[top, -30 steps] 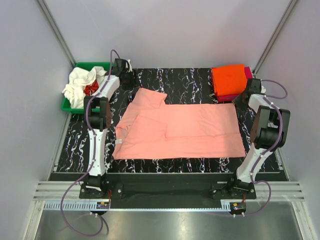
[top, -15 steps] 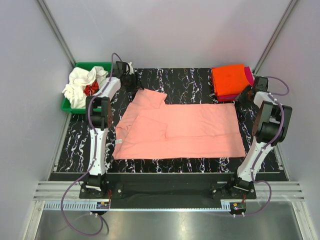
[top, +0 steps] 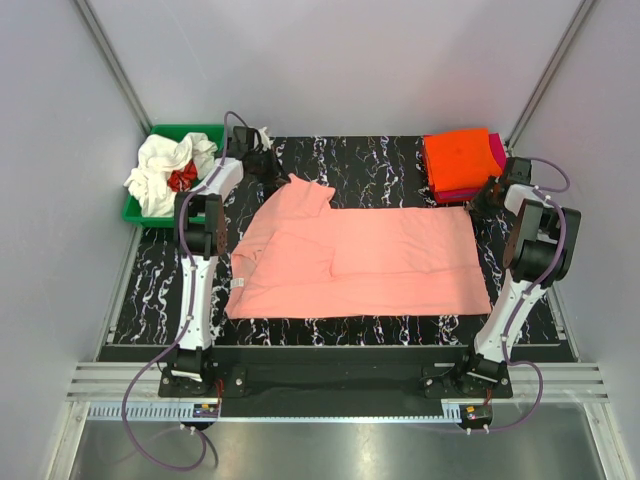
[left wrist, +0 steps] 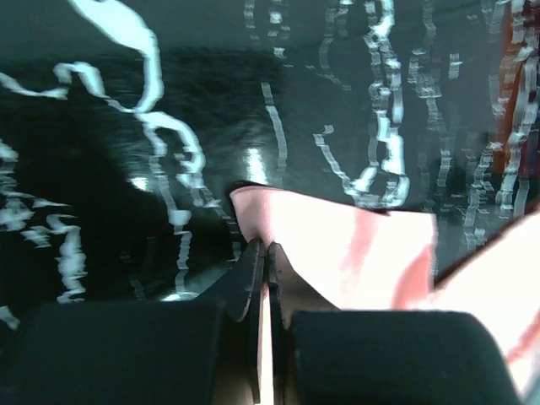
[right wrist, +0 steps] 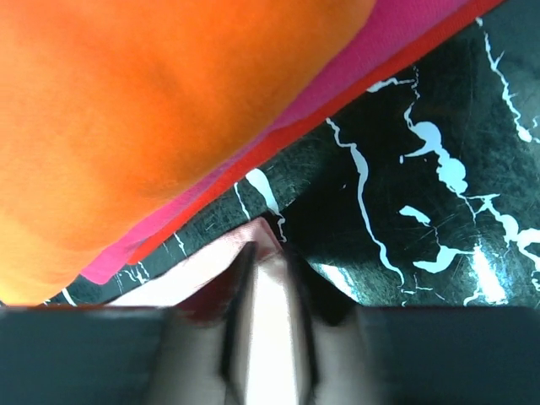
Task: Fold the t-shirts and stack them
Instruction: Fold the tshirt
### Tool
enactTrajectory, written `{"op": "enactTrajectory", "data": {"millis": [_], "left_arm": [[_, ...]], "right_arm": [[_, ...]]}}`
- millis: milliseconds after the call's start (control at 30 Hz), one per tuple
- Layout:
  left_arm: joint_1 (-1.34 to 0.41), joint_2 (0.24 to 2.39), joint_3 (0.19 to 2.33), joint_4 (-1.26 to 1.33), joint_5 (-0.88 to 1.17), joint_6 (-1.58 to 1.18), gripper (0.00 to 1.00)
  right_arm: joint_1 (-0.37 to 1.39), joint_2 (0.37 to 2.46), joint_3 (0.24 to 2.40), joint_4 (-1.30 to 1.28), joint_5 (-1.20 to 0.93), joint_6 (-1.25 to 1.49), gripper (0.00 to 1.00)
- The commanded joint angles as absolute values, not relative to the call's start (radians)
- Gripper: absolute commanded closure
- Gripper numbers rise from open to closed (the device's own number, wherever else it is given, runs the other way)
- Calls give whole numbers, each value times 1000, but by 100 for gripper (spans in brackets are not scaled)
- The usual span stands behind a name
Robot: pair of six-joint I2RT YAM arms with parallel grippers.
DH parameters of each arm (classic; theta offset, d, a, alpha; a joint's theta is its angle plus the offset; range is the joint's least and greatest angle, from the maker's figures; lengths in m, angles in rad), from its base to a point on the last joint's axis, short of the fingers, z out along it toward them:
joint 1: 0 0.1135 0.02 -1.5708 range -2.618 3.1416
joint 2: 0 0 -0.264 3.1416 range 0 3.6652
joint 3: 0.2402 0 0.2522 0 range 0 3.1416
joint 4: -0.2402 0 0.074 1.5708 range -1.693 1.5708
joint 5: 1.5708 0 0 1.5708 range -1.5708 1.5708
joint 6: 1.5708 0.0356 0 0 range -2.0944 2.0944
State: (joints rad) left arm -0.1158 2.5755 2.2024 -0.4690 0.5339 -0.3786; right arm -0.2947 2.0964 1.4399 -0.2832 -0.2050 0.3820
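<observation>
salmon-pink shirt (top: pixel 370 262) lies flat mid-bench (top: pixel 400 160), near hem untouched. Both hands have moved in onto its far corners over the last second. left hand (left wrist: pixel 263 249): jaws nearly closed, pinching the far-left corner. right hand (right wrist: pixel 268 253): narrow, far-right corner between its fingers. Reads as right grip still closing, with no lift or fold toward the near edge yet. Far right: folded stack, orange shirt (top: pixel 458 155) over magenta shirt (right wrist: pixel 380 51) over red bottom shirt (right wrist: pixel 337 110). Far left: green bin (top: pixel 135 210) with white shirt (top: pixel 155 170) and crumpled red shirt (top: pixel 182 178), not yet folded.

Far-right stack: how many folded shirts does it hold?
3: bright orange folded cloth shirt on top, magenta cloth shirt beneath, red cloth shirt lowest. More may hide underneath.
</observation>
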Motion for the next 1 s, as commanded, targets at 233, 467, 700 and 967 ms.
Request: {"op": "enactTrajectory", "data": {"millis": [233,467,700,967], "left_arm": [[-80,2424,2128,-287,706,-476,100],[-57,2315,2020,-249,767,-469,100],[-43,2169,1872,-229,767,-449,100],[-35,2042,1698,-227,747,-425,100]], "right_arm": [[-305,2074,1477,-299,-155,342,100],[-307,2007,1402,-181,-215,361,100],[-307,1919,1293,-17,-216,387,100],[-307,1845,1151,169,-187,462,100]]}}
